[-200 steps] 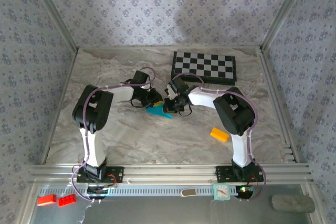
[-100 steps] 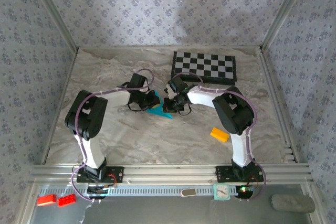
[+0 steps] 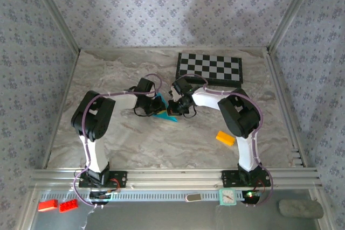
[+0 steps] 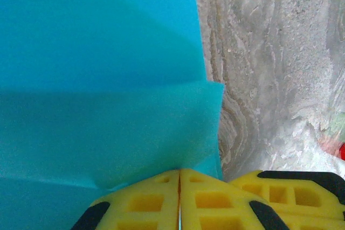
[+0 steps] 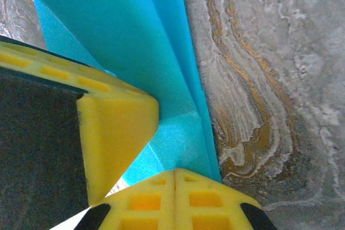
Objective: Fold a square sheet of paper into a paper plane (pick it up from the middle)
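From above, the left claw (image 3: 156, 104) had edged toward the near side of the bench since half a second earlier. The folded sheet of paper (image 3: 164, 115) lay between them at mid-bench (image 3: 135, 144). It stayed low on the bench, probably with its fold being pressed flat.

In the left wrist view, the pads were pressed together, pressing along the cyan paper's fold.

In the right wrist view, that claw was clamped on the paper's layered edge, just above the marbled bench.
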You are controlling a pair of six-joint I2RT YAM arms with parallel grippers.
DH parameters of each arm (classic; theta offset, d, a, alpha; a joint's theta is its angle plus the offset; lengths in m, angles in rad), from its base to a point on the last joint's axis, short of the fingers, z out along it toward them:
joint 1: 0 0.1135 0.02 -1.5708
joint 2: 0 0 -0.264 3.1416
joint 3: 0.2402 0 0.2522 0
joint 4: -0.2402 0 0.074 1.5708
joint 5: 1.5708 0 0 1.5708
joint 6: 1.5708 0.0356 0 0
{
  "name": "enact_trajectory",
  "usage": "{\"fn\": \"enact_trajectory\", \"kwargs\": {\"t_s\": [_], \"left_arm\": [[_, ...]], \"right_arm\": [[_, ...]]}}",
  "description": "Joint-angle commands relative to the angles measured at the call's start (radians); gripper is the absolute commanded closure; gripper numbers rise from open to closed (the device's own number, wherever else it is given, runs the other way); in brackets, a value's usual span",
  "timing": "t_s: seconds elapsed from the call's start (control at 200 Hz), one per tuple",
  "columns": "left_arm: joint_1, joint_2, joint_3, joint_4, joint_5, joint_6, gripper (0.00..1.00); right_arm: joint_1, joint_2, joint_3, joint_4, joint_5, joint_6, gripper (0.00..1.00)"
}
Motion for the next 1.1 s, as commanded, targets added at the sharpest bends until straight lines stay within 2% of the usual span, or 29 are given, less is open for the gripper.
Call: {"fn": "enact_trajectory", "kwargs": {"t_s": [0.0, 0.655, 1.094], "left_arm": [[0.017, 0.039, 0.019, -0.037, -0.042, 0.036, 0.91], [0.198, 0.055, 0.086, -0.12, -0.064, 0.167, 0.91], [0.283, 0.076, 0.162, -0.204, -0.137, 0.233, 0.92]], "right_arm": [[-0.01, 0.069, -0.028, -0.136, 0.066, 0.008, 1.0], [-0.04, 0.065, -0.126, -0.158, 0.106, 0.021, 1.0], [-0.042, 0.064, -0.125, -0.161, 0.116, 0.03, 1.0]]}}
